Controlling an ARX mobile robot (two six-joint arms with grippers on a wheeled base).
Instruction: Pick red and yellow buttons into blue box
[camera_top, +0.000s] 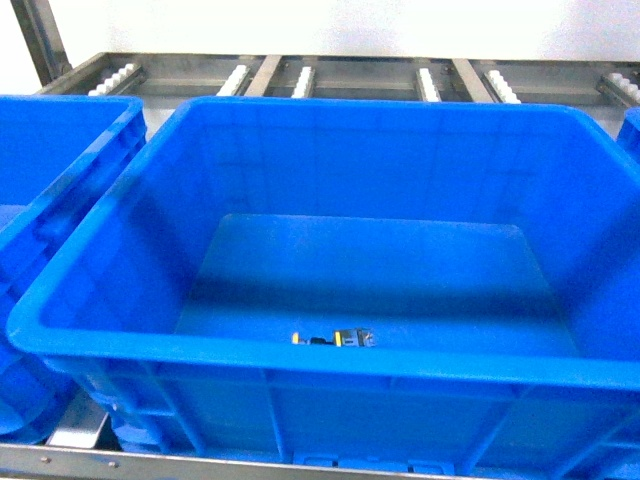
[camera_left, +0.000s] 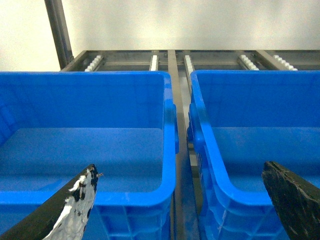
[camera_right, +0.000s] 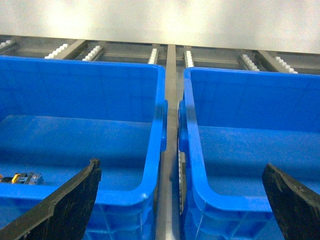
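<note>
A small switch (camera_top: 335, 338) with a yellow bit lies on the floor of the middle box (camera_top: 330, 350), tight against its near wall; I see an orange-red cap at the switch's left end. My left end effector (camera_left: 180, 200) and right end effector (camera_right: 180, 200) hang spread and empty, each above a gap between boxes. The risk: the near rim half hides that switch from the head view, so I could misjudge it, or reach into the left box (camera_top: 60, 140) or right box (camera_right: 240, 150) alike.

Plain white wall (camera_top: 400, 25) behind a grey metal roller rack (camera_top: 340, 75).
</note>
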